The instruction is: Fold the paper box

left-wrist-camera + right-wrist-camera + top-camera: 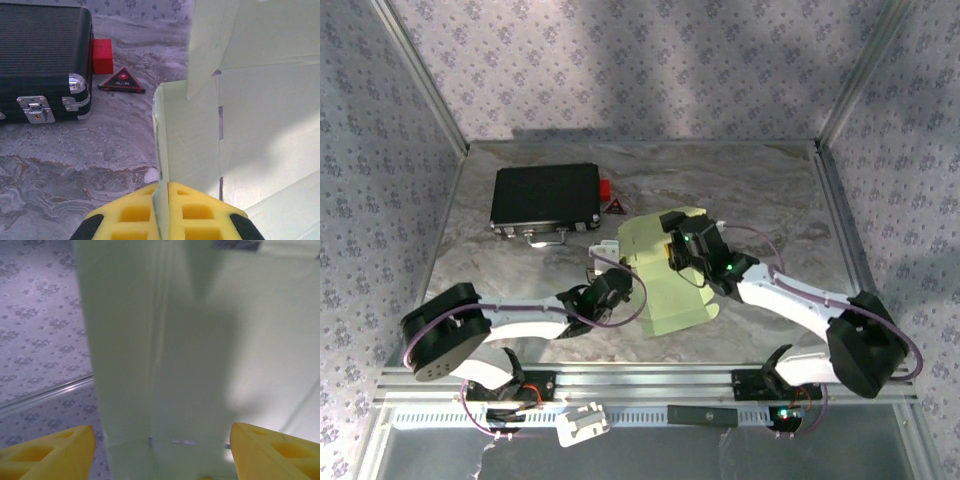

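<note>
The paper box (675,290) is a pale yellow-green die-cut sheet lying partly folded at the middle of the table, between both arms. My left gripper (630,285) is at the sheet's left edge. In the left wrist view its yellow fingers (135,212) are shut on a raised side wall of the paper box (250,115), which stands upright between the pads. My right gripper (675,252) hovers over the sheet's far half. In the right wrist view its fingers (50,452) stand wide apart, astride a raised panel of the paper box (160,365); I see no pad pressing on it.
A black case (545,195) with metal latches lies at the back left, with a small red block (605,188) and a dark triangular piece (618,208) beside it. The marble table (780,200) has patterned walls on three sides. A white clip (582,422) sits on the near rail.
</note>
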